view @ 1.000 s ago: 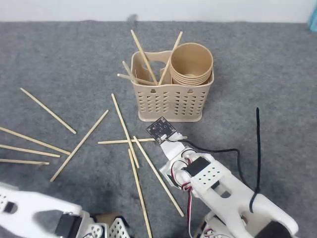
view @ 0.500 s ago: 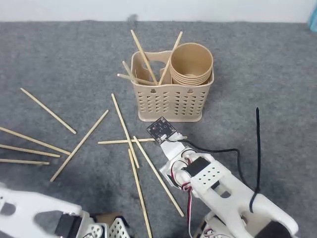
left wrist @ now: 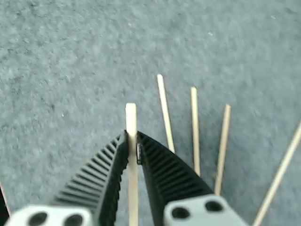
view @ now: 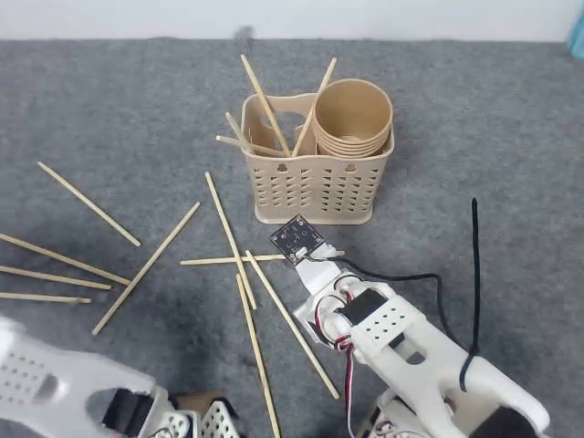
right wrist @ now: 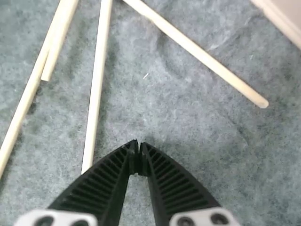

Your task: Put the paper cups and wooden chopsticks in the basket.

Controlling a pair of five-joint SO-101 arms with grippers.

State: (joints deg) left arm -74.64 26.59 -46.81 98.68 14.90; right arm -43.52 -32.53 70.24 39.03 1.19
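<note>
Moved since a second ago, the white left arm [view: 46,383] is pinching a pale wooden chopstick [left wrist: 130,113] in its left gripper [left wrist: 132,139], while the right gripper [right wrist: 139,146] is resting closed, empty, on the table near the beige slotted basket [view: 315,187].

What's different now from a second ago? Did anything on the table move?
Only the left arm moved up, its gripper shut on a chopstick. The right arm, the basket, the cups and the loose chopsticks stayed put.

Overhead looks down; wrist cameras close above chopsticks [view: 230,239].
</note>
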